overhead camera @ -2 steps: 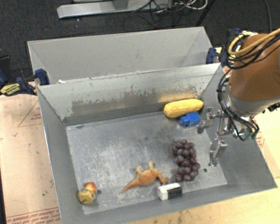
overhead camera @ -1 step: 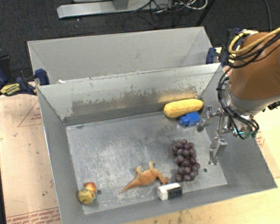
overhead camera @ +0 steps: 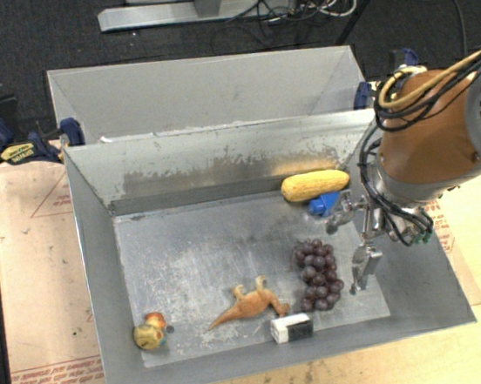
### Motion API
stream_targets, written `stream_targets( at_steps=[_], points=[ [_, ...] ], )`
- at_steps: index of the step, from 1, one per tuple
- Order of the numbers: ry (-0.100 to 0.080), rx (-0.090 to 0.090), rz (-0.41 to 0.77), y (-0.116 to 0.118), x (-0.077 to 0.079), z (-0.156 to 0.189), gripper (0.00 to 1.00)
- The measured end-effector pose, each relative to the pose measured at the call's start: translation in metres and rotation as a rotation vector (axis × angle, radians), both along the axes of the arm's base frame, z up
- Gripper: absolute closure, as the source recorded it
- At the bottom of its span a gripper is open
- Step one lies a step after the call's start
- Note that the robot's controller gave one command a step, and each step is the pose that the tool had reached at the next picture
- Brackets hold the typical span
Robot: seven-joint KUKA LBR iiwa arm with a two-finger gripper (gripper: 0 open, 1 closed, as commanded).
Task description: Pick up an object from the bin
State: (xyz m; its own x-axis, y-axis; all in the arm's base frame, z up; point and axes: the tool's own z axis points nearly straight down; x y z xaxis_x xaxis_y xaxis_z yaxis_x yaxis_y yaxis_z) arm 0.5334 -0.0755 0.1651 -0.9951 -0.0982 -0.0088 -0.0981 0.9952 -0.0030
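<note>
Gripper (overhead camera: 350, 251) jaws spread, empty, just right of one purple grape bunch (overhead camera: 318, 273). Beyond grapes: one yellow corn cob (overhead camera: 314, 185), one blue piece (overhead camera: 319, 206). Left of grapes: one orange dinosaur (overhead camera: 251, 304), one white-black block (overhead camera: 291, 328), one yellow-red fruit (overhead camera: 151, 331), farthest.

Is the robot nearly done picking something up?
Not yet. Nothing looks done: the grapes, corn, dinosaur and little fruit all lie in the bin. Right now the tool hangs close beside the grapes. Grabbing one thing and lifting it out is left.
</note>
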Motion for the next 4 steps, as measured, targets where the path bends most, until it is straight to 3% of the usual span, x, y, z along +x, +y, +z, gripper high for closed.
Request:
stream_targets(
  at_steps=[1,2,3,4],
  points=[
    [0.002,0.002,0.15,0.033,-0.01,-0.062,0.0],
    [0.005,0.002,0.192,0.069,0.006,-0.074,1.0],
    [0.005,0.002,0.192,0.069,0.006,-0.074,1.0],
    [0.017,0.003,0.196,0.071,0.008,-0.039,1.0]
  ],
)
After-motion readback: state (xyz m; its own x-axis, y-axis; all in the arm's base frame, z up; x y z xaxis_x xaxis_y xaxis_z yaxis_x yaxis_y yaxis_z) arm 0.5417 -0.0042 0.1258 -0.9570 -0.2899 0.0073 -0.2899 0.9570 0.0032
